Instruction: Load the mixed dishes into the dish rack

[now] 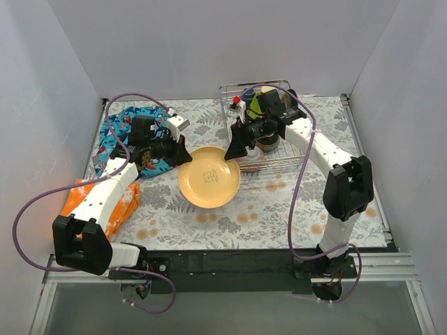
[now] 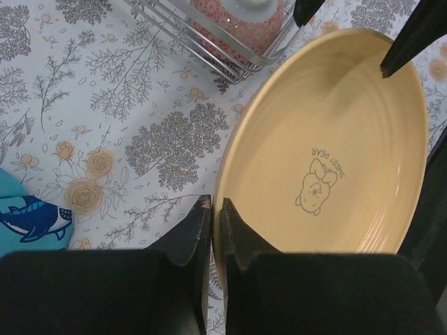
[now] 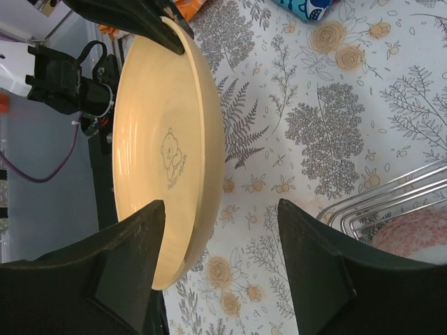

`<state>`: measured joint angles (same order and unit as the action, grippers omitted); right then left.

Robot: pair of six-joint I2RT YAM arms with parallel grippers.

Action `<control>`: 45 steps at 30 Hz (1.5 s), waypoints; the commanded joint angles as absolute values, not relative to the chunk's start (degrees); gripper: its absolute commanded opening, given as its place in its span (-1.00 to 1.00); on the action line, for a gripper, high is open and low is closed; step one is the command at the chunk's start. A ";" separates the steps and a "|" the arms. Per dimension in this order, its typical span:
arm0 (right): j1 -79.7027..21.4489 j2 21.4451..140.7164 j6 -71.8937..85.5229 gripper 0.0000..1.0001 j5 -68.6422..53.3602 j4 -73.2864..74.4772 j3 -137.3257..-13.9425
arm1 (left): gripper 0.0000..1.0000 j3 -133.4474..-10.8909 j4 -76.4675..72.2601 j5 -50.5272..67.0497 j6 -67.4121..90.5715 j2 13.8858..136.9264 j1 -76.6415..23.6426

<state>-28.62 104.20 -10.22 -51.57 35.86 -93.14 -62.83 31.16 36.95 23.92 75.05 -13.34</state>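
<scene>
The tan-yellow plate with a bear drawing is held face up in the air over mid-table, just left of the silver wire dish rack. My left gripper is shut on the plate's left rim; the plate seems held well above the tablecloth. My right gripper is open, its jaws wide apart and straddling the plate's right rim. One of its fingers is over the plate's face, the other over the tablecloth. The rack holds a pinkish speckled bowl and other dishes under the right arm.
A blue patterned cloth lies at the back left under my left arm. An orange cloth lies at the front left. The rack's corner is close to my right gripper. White walls enclose the table.
</scene>
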 commanded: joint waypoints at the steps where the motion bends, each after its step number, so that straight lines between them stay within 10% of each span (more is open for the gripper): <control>1: -29.79 105.64 -8.09 0.41 -53.09 34.72 -96.42 | -1.00 -66.71 28.75 39.90 27.33 74.62 -13.27; 9: -30.85 106.44 -7.38 -0.69 -50.46 34.37 -96.76 | -0.92 -65.57 25.05 38.33 32.33 74.79 -13.18; 13: -30.85 106.70 -7.73 -0.97 -41.96 34.37 -100.45 | 0.46 -64.95 21.80 25.08 37.33 74.18 -13.01; 16: -30.85 106.70 -8.26 -0.97 -35.01 33.05 -103.62 | 0.96 -67.58 20.57 12.95 39.98 73.65 -11.61; 22: -30.76 107.75 -3.78 -0.97 -4.90 26.64 -109.32 | 0.97 -70.67 18.90 -2.46 44.56 74.18 -7.83; 31: -34.10 114.60 -1.75 -0.97 43.71 14.78 -114.88 | 0.96 -61.79 20.04 6.66 48.60 69.18 -7.21; 45: -37.44 121.37 -7.47 -0.97 61.35 1.32 -114.95 | 0.96 -58.18 20.30 10.28 51.15 68.82 -6.50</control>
